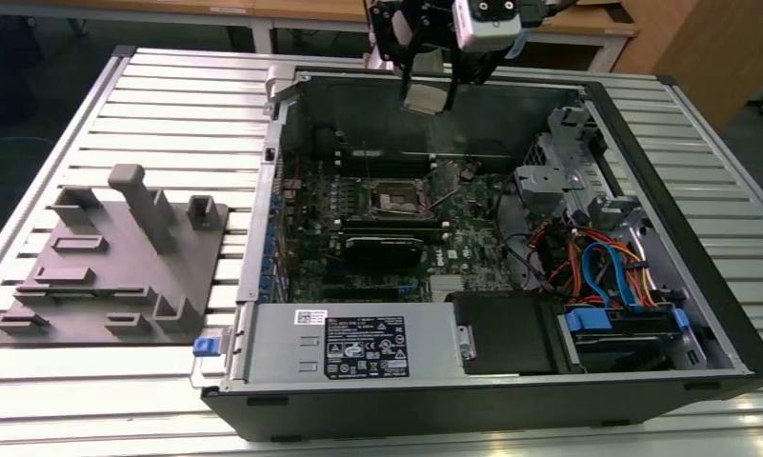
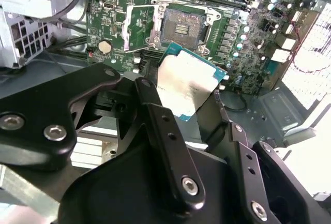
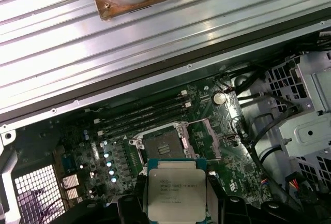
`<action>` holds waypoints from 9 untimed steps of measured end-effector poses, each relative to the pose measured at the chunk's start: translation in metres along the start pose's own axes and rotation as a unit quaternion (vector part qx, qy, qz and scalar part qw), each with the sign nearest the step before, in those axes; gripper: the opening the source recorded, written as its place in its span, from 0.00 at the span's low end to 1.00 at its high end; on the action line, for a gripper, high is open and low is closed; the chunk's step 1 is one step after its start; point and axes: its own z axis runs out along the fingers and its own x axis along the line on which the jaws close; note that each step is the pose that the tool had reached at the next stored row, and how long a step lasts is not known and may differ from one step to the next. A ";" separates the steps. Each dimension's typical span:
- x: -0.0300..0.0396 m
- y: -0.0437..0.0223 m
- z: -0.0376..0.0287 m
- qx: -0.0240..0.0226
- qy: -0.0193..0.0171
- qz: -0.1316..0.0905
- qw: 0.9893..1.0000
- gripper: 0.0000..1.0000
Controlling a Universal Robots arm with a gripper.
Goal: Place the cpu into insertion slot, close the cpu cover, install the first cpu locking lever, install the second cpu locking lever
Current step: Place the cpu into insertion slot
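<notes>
My gripper (image 2: 182, 99) is clenched on the cpu (image 2: 189, 81), with one black finger (image 2: 155, 115) on one edge of the chip and the other pressed to the opposite edge, so the jaws are only as far apart as the chip is wide. I hold one chip, its silver-grey top facing both wrist cameras. In the exterior view the gripper (image 1: 427, 88) hangs over the far wall of the open computer case (image 1: 686, 286), and the cpu (image 1: 426, 96) is up in the air, well apart from the insertion slot (image 1: 391, 197) on the green board below. That view also gives me the slatted table (image 1: 102, 400) and one grey fixture block (image 1: 114, 257) lying beside the case, toward the exterior view's left. The first wrist view looks straight down past the cpu (image 3: 176, 188) onto the one bare insertion slot (image 3: 160, 144), with the cpu cover (image 3: 207, 136) swung open beside it. The second wrist view sees the same open slot (image 2: 182, 27) and raised cover (image 2: 140, 25) at a slant. Both wrist views show one round coin cell (image 3: 220, 98) and a bank of long black memory slots (image 3: 139, 114); I cannot count those surely.
</notes>
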 end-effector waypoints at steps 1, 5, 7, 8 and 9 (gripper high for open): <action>0.0000 0.0000 0.0000 0.000 -0.001 0.008 1.000 0.54; -0.0001 0.0000 0.0001 -0.001 -0.004 0.040 0.999 0.54; -0.0001 0.0000 0.0001 -0.001 -0.004 0.042 0.999 0.54; 0.0000 0.0000 0.0001 -0.001 -0.004 0.042 0.999 0.54; 0.0000 0.0000 0.0001 -0.001 -0.004 0.042 0.999 0.54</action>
